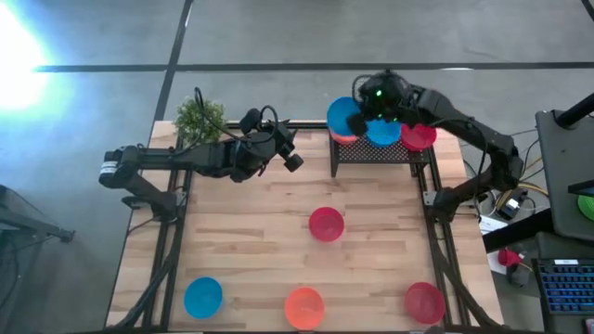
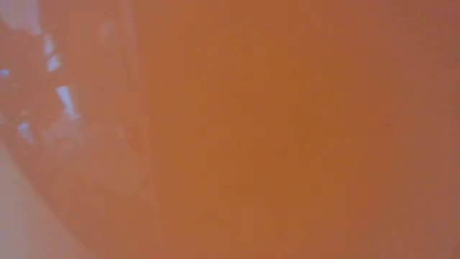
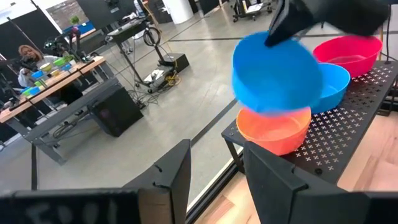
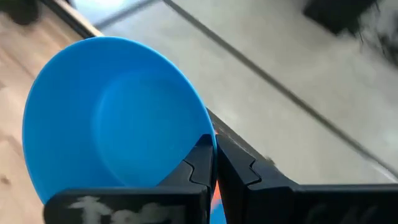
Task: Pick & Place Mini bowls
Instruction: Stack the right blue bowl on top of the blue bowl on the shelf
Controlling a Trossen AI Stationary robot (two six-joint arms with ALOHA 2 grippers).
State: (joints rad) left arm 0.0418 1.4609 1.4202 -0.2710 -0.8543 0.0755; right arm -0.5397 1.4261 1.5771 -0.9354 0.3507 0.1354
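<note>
On the pale wooden plank table, the left half is mostly bare wood. Near its front edge, from left to right, lie a small round blue plastic bowl, a small round orange plastic bowl and a small round red plastic bowl, well apart from each other. A second red plastic bowl lies alone near the middle of the table.

At the back left corner stands a small green potted plant. Just beside it the left gripper hangs above the back edge, its fingers spread apart and holding nothing.

At the back right stands a black perforated metal rack. On it sit an orange bowl, a blue bowl and a red bowl in a row. The right gripper is over the rack's left end, its fingers pressed on the rim of a tilted blue bowl, held above the orange one.

Around the table is grey concrete floor with dark lines. Beyond the back edge the room has desks, cables and a person sitting far off. The low view shows only an orange surface that fills it.
</note>
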